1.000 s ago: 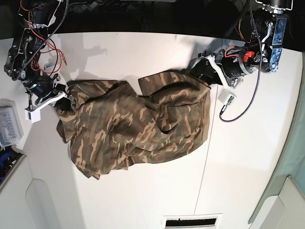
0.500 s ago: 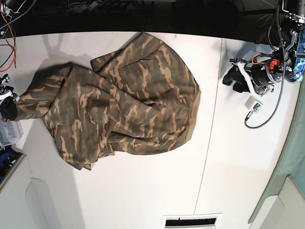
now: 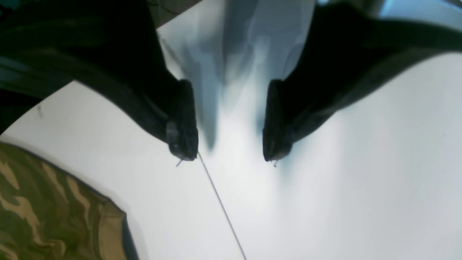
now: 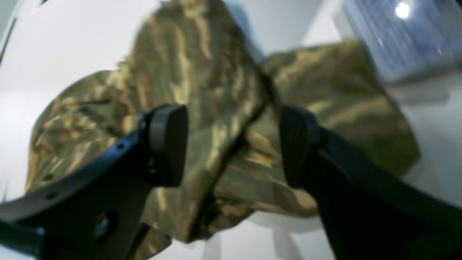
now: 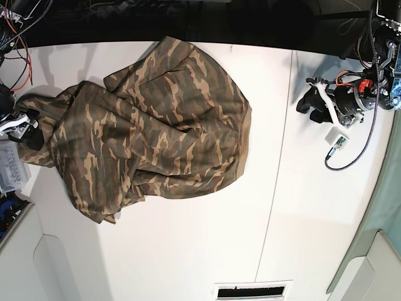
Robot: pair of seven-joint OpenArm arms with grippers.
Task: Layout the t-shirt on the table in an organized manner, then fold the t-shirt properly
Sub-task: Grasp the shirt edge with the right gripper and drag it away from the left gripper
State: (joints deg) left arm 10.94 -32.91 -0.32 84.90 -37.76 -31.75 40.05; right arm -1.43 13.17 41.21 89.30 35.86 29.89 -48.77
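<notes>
the t-shirt (image 5: 147, 125) lies in a rumpled heap on the white tabletop (image 5: 188, 251), bunched toward the side of the right arm, with folds overlapping so that sleeves and hem cannot be told apart. its long axis runs roughly from the right arm's edge of the tabletop toward the middle, and it stops short of the thin dark seam (image 5: 276, 157) that crosses the surface. the right gripper (image 4: 232, 144) has its jaws spread wide with nothing pinched between them; in its wrist view the camouflage cloth fills the space beyond the pads, so the near end of the shirt lies below it, well clear of the pads. a clear plastic box (image 5: 11, 164) sits just beside that arm. the left gripper (image 3: 231, 121) is also released, jaws apart over bare tabletop right at the seam, and only a corner of the shirt shows at the lower edge of its view, well apart from it. judging from this, the layout step is not finished, and the right arm is much the nearer one for any new hold, while the left would have to cross the seam to reach the far hem.
</notes>
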